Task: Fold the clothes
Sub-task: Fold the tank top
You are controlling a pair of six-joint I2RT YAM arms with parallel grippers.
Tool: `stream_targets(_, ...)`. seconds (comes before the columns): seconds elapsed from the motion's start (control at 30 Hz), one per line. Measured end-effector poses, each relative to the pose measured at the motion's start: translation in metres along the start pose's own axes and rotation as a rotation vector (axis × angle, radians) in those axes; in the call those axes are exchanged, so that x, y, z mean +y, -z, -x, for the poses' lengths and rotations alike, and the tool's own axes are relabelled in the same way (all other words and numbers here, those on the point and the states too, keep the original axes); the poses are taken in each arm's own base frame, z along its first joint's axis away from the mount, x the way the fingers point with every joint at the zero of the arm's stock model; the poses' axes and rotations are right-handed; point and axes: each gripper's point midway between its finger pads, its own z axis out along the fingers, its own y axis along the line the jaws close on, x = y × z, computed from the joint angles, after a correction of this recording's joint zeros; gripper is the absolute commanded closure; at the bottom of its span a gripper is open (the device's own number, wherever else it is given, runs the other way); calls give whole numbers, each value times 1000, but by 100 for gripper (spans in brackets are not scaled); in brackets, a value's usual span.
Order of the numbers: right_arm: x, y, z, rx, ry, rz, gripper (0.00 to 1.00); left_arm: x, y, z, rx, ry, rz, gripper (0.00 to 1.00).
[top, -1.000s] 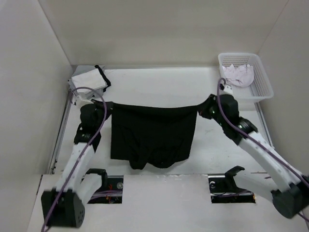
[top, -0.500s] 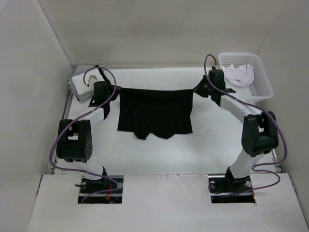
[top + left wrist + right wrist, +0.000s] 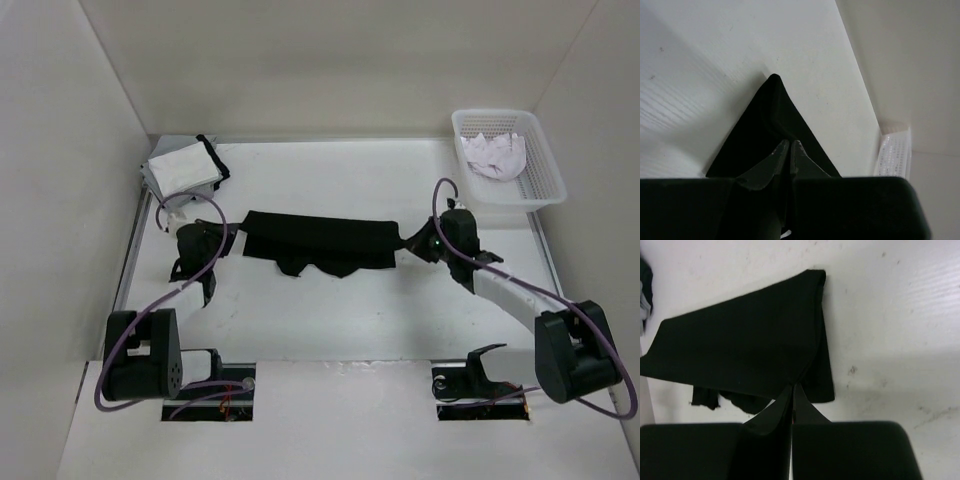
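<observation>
My left fingers (image 3: 788, 147) are pinched shut on the left end of the black tank top (image 3: 318, 240). It lies on the counter (image 3: 330, 310) as a band stretched left to right. My right fingers (image 3: 792, 388) clamp its right end. Neither arm is nearer, so I judge they must move together.

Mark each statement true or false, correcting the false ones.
1. The black tank top lies on the table. True.
2. The left end effector is open and empty. False: it is shut on a corner of the black tank top.
3. The white garment lies in the basket. True.
4. The basket stands in the far left corner. False: far right; a grey-and-white stack occupies the far left.
5. The right end effector is shut on the black tank top. True.
</observation>
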Motion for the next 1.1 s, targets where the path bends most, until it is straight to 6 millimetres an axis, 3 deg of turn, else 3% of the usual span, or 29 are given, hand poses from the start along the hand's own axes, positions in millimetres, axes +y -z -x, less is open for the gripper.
stream_targets(0.17, -4, 10, -29, 24, 4, 12, 97, 4, 16, -5, 6, 1, -39, 97)
stream_targets(0.37, -31, 5, -71, 111, 0, -71, 56, 51, 17, -16, 46, 40, 72, 75)
stream_targets(0.47, -35, 6, -69, 98, 3, -77, 47, 62, 22, -6, 14, 75, 94, 75)
stream_targets(0.53, -34, 4, -61, 74, -5, -71, 45, 56, 27, 6, -26, 83, 74, 74)
stream_targets(0.63, -36, -8, -52, 66, -27, -68, 47, 35, 32, 15, -62, 67, 8, 75)
stream_targets(0.73, -36, -30, -50, 89, -76, -49, 54, 23, 32, 7, -41, 48, -25, 75)
stream_targets(0.93, -19, -59, -53, 123, -193, 52, 92, 21, 29, -20, 35, 21, -27, 76)
stream_targets(1.1, -23, -54, -47, 106, -271, 71, 100, 7, 29, -51, 111, -20, -70, 76)
